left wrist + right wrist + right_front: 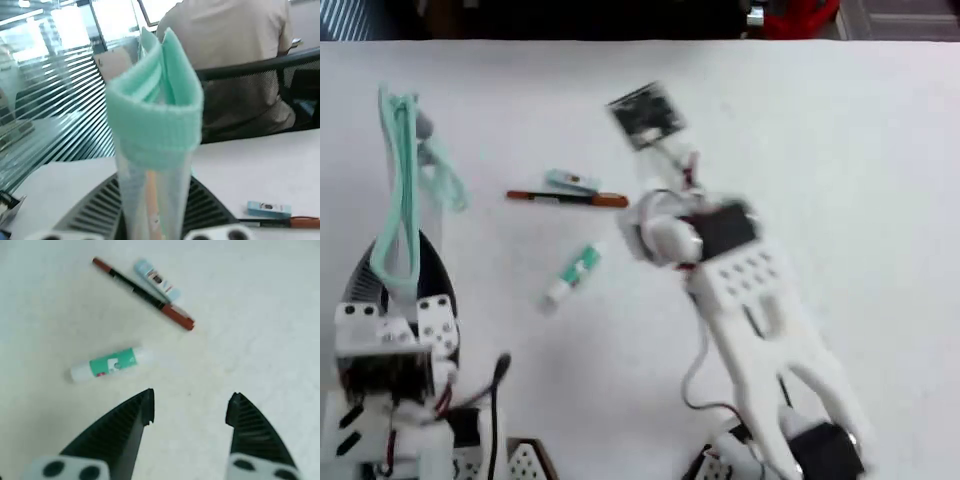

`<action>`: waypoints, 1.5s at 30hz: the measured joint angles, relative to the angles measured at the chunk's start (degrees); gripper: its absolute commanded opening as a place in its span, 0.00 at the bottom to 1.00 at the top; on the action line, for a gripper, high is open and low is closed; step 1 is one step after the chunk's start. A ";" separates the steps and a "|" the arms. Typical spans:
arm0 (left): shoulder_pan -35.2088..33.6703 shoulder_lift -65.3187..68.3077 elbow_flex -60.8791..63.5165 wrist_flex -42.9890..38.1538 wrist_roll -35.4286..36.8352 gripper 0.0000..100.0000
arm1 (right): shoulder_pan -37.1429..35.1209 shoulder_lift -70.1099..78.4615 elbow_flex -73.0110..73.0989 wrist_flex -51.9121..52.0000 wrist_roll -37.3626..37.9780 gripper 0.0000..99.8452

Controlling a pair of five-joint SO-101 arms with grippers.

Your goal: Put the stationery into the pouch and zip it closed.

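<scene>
My left gripper (400,268) stands at the table's near left, shut on the pouch (405,180), a clear sleeve with mint-green trim held upright. In the left wrist view the pouch (155,125) rises between the dark ribbed jaws of that gripper (155,205). On the table's middle lie a red-and-black pen (565,198), a small light-blue box (570,181) touching it, and a white-and-green glue stick (572,275). My right gripper (190,405) is open above the bare table, a short way from the glue stick (107,365), with the pen (142,292) and box (156,280) farther off.
The white table (840,150) has free room to the right and at the back. The right arm (760,320) stretches from the near right edge toward the middle. Cables trail by both arm bases at the near edge.
</scene>
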 measured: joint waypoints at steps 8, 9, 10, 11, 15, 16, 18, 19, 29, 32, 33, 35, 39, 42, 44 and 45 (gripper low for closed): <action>-18.37 0.70 8.62 -3.96 -0.09 0.02 | -7.21 17.67 -3.34 -0.79 15.12 0.24; -20.31 0.70 9.67 -5.10 -0.09 0.02 | -7.21 19.34 -3.69 -1.58 20.84 0.24; -21.45 0.70 10.73 -6.15 -0.26 0.02 | -7.21 20.75 -3.96 -2.29 26.90 0.24; -22.15 0.70 11.69 -6.77 -0.26 0.02 | -7.12 21.98 -4.13 -3.16 33.41 0.24; -23.03 0.70 14.24 -7.30 -0.18 0.02 | -6.24 25.58 -6.33 -7.12 50.46 0.24; -23.65 0.70 14.95 -7.30 -0.18 0.02 | -6.15 26.64 -7.03 -7.21 52.75 0.24; -24.70 0.70 16.00 -8.00 -0.09 0.02 | -7.56 29.10 -8.35 -7.21 55.38 0.24; -25.14 0.70 16.35 -8.62 -0.09 0.02 | -8.44 30.33 -9.32 -7.21 56.00 0.24; -26.20 0.70 17.23 -11.25 -0.09 0.02 | -11.60 43.25 -21.71 0.88 61.10 0.24; -26.20 0.70 17.23 -11.34 -0.09 0.02 | -11.78 45.54 -25.58 5.19 61.27 0.24; -26.20 0.70 17.23 -11.34 -0.09 0.02 | -11.78 46.24 -26.81 6.42 61.27 0.24; -26.20 0.70 17.23 -11.34 -0.09 0.02 | -11.78 47.38 -28.48 8.18 62.51 0.24; -25.93 0.70 17.23 -11.34 -0.09 0.02 | -11.78 50.55 -29.98 8.88 64.26 0.24; -25.93 0.70 17.23 -11.34 -0.09 0.02 | -11.87 53.45 -31.30 8.79 64.44 0.24; -25.93 0.70 17.23 -11.34 -0.09 0.02 | -12.13 55.30 -32.35 8.79 64.44 0.24; -25.93 0.70 17.23 -11.34 -0.09 0.02 | -12.22 55.91 -32.79 8.79 64.44 0.23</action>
